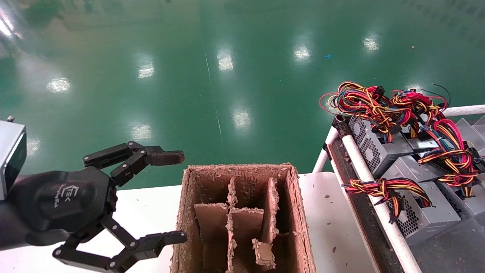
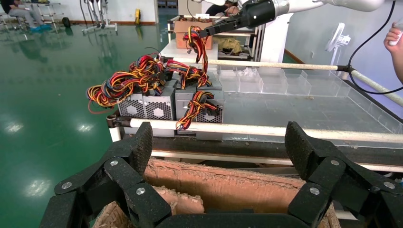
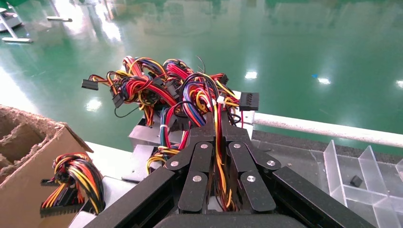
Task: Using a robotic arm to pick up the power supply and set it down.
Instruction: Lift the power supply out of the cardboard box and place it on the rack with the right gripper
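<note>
The power supply, a grey box with a mesh side and one banded wire bundle, lies at the near end of the rack; the left wrist view shows it too. My right gripper is out of the head view. It is shut on a strand of yellow, red and black wires, lifted above the rack. Which unit they lead to is hidden. My left gripper hangs open and empty beside the cardboard box.
Several more grey units with bushy wire sprays fill the rack behind its white pipe rail. The cardboard box has torn dividers and stands on a white table. Clear plastic divided trays lie farther along the rack.
</note>
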Motion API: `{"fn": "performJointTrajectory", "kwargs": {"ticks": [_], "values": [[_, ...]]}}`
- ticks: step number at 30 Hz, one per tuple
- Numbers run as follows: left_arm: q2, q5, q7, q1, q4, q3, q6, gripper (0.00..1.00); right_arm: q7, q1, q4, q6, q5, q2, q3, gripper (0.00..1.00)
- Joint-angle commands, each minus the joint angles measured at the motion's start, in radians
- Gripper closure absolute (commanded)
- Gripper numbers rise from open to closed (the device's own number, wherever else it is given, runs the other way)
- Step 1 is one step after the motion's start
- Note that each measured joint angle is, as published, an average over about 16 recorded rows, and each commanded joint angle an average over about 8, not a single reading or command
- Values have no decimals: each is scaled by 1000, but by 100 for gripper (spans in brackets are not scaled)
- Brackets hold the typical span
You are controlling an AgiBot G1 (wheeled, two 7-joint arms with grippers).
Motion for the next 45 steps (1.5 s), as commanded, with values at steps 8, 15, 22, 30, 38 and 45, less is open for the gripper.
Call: {"fn": "performJointTrajectory", "kwargs": {"ticks": [8,15,22,30,38,45], "values": [[0,0,0,0,0,0,0,0,14,-42,21,-18,31,45,5,100],[0,0,0,0,0,0,0,0,27,-95,36,-13,65,71,10,100],[0,0,0,0,0,0,0,0,32,-126,46,23,78,47,9,100],[0,0,0,0,0,0,0,0,55,-111,79,83,63,16,-1,29],[0,0,0,0,0,0,0,0,72,-93,91,100,51,7,-8,0],[0,0,0,0,0,0,0,0,69,-81,89,98,51,3,-8,0]]}}
